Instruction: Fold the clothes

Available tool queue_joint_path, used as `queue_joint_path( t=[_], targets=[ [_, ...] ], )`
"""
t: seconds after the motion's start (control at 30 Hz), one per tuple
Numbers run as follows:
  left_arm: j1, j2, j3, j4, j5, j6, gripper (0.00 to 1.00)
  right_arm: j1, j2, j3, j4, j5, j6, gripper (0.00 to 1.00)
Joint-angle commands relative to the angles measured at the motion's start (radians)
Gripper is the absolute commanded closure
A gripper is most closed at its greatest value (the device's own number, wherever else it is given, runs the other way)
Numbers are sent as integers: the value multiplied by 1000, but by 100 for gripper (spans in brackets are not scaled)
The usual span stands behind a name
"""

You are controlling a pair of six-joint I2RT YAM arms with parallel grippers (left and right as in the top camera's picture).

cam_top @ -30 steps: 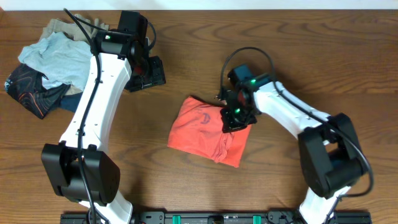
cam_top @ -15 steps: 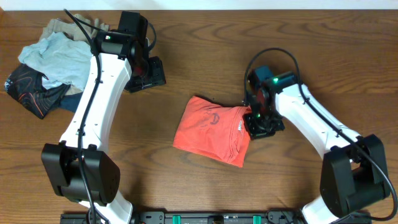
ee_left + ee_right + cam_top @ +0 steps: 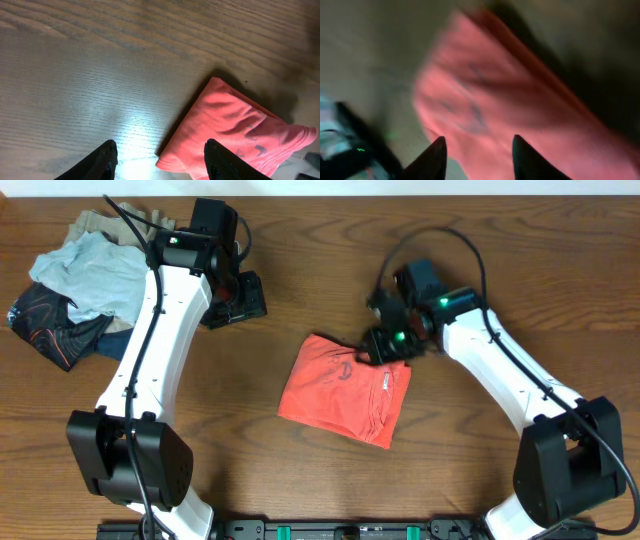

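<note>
The red-orange T-shirt (image 3: 345,390) lies folded into a rough square at the middle of the table, a small white tag near its right edge. My right gripper (image 3: 378,345) hovers over the shirt's upper right corner, open and empty. In the right wrist view the shirt (image 3: 520,115) is blurred beneath the open fingers (image 3: 479,155). My left gripper (image 3: 238,298) is open and empty, apart from the shirt at the upper left. The left wrist view shows the shirt (image 3: 235,130) to the right, mostly beyond its right fingertip.
A heap of light blue, tan, navy and black garments (image 3: 75,280) lies at the far left corner of the wooden table (image 3: 500,240). The arm bases stand at the front edge.
My right gripper let go of the shirt's right edge and rose up and to the left over its upper right corner. The shirt stays folded flat. The left arm is still.
</note>
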Motion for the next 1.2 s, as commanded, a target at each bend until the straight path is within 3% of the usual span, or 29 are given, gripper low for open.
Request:
queue_joint_path(
  t=[0.0,0.3,0.47,0.6,0.67,0.9,1.03,1.17],
  targets=[
    [-1,-5,-10,-2,-9,-2,42,28,1,14,61,-156,-34,57],
    [-1,-5,-10,-2,-9,-2,42,74,130,13,-18,80,-29,56],
    [-1,-5,-10,-3,-9,-2,42,66,219,13,-232,229,31,64],
    [-1,-5,-10,-1,-9,-2,42,62,236,13,-333,434,55,60],
    [-1,-5,-10,1,-9,-2,37,62,236,13,-336,507,55,58],
    [-1,-5,-10,1,-9,-2,34,49,236,13,-330,682,158,50],
    [-1,-5,-10,1,-9,-2,34,33,236,13,-285,849,166,50],
    [-1,-5,-10,2,-9,-2,34,6,236,13,-197,1109,166,36]
  ],
)
